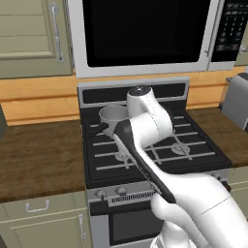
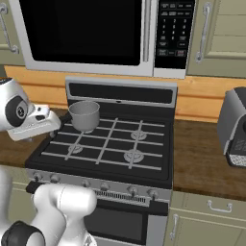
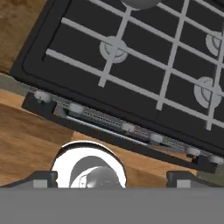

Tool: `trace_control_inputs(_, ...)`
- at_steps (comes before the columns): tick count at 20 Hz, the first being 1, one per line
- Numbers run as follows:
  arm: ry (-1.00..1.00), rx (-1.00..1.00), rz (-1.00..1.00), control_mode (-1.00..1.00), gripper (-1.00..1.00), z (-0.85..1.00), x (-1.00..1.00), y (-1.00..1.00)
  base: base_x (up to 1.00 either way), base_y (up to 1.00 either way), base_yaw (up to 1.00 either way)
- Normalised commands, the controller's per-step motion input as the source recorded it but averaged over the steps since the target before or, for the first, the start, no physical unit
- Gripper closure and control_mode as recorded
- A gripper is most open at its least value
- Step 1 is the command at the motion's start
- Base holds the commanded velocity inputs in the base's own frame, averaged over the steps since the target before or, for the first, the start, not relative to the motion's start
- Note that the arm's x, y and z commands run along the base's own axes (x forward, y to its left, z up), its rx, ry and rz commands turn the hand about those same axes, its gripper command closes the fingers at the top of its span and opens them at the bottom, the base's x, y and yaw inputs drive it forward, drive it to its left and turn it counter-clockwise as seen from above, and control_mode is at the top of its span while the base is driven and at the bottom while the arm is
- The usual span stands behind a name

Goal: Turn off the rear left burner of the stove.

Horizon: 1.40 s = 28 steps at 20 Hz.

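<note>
The stove (image 1: 193, 156) (image 2: 153, 166) (image 3: 39, 57) has a black cooktop with thin grey grates. A grey saucepan (image 1: 113, 116) (image 2: 85, 115) (image 3: 140, 2) stands on its rear left corner and hides the rear left burner beneath it. Small round knobs (image 1: 100, 193) (image 2: 55, 178) (image 3: 76, 108) line the steel front. My gripper (image 3: 111, 180) hangs high above the stove's front left edge, looking down on the knob row. It is open, fingertips (image 3: 43, 179) wide apart, with nothing between them. In the right base view the white hand (image 2: 33, 124) floats left of the saucepan.
A large microwave (image 1: 145, 34) (image 2: 86, 33) hangs over the stove. Wooden counters (image 1: 38, 155) (image 2: 206, 163) flank it, with a grey coffee machine on the right one. The other three burners (image 3: 114, 48) are bare. Cabinet drawers (image 1: 36, 207) sit below the left counter.
</note>
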Motion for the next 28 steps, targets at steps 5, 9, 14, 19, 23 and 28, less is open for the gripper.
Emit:
trace_control_inputs(5, 0.06, -0.28, 0.25, -1.00, -1.00, -0.54, -0.41, 0.81, 0.00, 0.00, 0.00)
trace_control_inputs(9, 0.02, -0.30, 0.28, -1.00, -1.00, -0.87, -0.32, 0.86, 0.00, 0.00, 0.00)
trace_control_inputs(14, 0.00, -0.16, 0.26, -1.00, -1.00, -0.94, -0.05, 0.41, 0.00, 0.00, 0.00)
trace_control_inputs(19, -0.06, -0.14, 0.16, -1.00, -1.00, -0.98, 0.22, 0.02, 0.00, 0.00, 0.00)
trace_control_inputs(23, -0.14, -0.10, 0.08, -1.00, -1.00, -0.98, 0.39, 0.00, 0.00, 0.00, 0.00)
trace_control_inputs(28, -0.24, -0.02, 0.00, -1.00, -1.00, -0.75, 0.45, -0.02, 0.00, 0.00, 0.00)
